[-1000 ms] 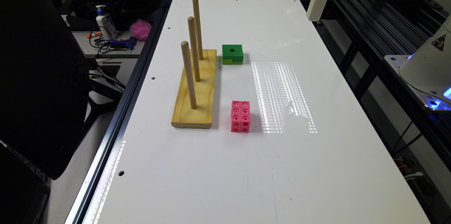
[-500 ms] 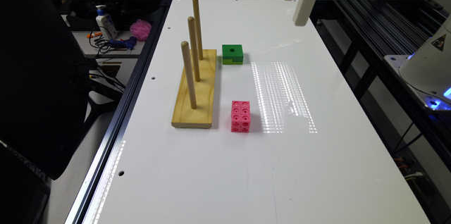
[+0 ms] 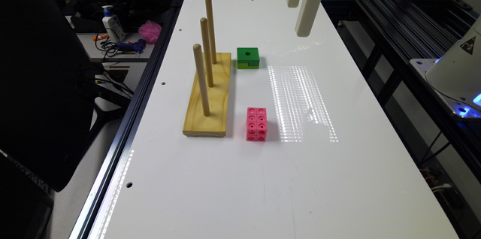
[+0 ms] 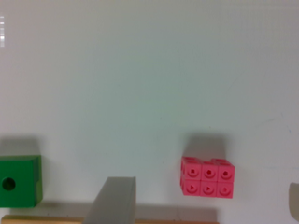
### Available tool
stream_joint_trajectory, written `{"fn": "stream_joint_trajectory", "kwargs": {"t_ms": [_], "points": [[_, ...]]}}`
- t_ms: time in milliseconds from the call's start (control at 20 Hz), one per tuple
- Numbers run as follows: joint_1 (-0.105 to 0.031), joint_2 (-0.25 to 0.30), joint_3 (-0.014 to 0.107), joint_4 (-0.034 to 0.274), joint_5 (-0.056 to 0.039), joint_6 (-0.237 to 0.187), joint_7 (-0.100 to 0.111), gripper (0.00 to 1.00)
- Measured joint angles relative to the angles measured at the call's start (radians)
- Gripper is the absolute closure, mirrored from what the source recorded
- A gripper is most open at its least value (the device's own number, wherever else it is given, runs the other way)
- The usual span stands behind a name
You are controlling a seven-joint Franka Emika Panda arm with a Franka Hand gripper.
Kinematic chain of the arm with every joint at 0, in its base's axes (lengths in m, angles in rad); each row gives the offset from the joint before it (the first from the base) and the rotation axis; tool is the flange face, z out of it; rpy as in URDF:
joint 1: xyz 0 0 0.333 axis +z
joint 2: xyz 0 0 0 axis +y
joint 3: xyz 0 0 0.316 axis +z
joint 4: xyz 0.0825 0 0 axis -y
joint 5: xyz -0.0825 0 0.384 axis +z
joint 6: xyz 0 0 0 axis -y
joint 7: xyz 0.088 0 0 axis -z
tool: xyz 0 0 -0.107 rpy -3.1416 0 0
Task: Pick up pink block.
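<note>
The pink block [image 3: 256, 124] lies flat on the white table [image 3: 233, 186], just to the exterior view's right of the wooden peg base. It is made of joined cubes with round holes. In the wrist view the pink block [image 4: 207, 177] lies on the table between two grey fingers [image 4: 113, 199], which stand wide apart. My gripper [image 3: 299, 20] hangs high over the table, about level with the block from front to back, open and holding nothing. A green cube [image 3: 248, 57] with one hole sits farther back beside the base.
A wooden base [image 3: 209, 98] with three upright pegs [image 3: 201, 79] stands to the exterior view's left of both blocks. The green cube [image 4: 18, 180] and the base's edge [image 4: 46, 219] show in the wrist view. A robot base [image 3: 456, 70] and dark rails flank the table.
The gripper has moved toward the exterior view's left and come further into view. The blocks and peg base have not moved.
</note>
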Motion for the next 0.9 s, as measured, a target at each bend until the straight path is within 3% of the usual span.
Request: {"fn": "stream_joint_trajectory", "kwargs": {"t_ms": [300,600,900], "points": [[0.000,0.000,0.026,0.002,0.0011,0.000,0.025,0.00],[0.000,0.007,0.027,0.001,0.0012,0.001,0.026,0.00],[0.000,0.116,0.027,0.000,0.0012,0.093,0.026,0.00]]}}
